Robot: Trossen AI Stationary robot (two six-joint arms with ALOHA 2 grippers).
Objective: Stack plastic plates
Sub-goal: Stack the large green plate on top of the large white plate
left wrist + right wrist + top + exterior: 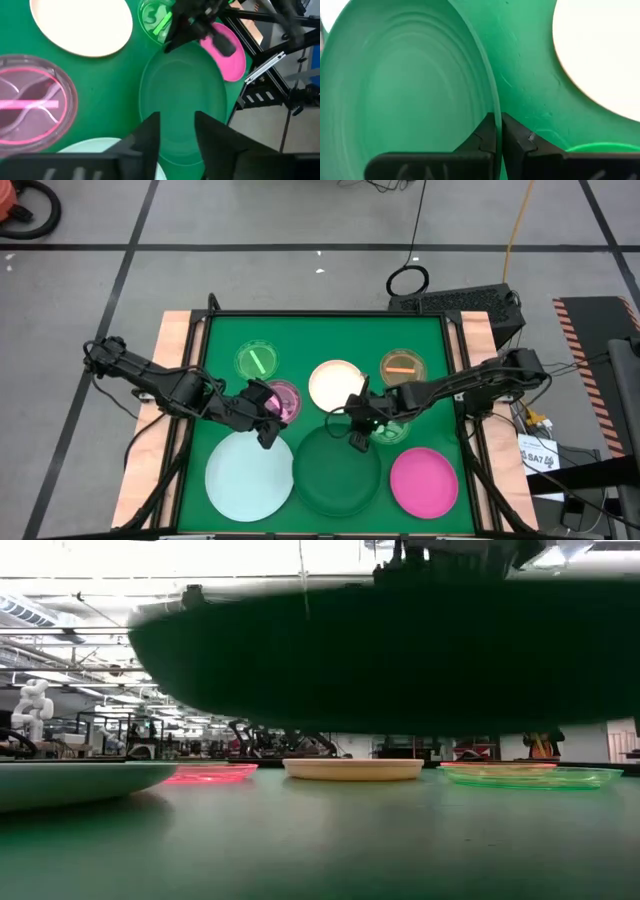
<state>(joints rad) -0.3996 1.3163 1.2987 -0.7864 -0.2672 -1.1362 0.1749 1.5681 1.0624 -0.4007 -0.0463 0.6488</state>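
High view: the right tool (357,442) is clenched on the far rim of the dark green plate (337,473), which is held up above the front part of the table between the pale mint plate (249,477) and the hot pink plate (424,480). The left tool (268,435) hangs released by the mint plate's far edge, beside the small purple plate (283,399). The cream-white plate (334,383) lies beyond.
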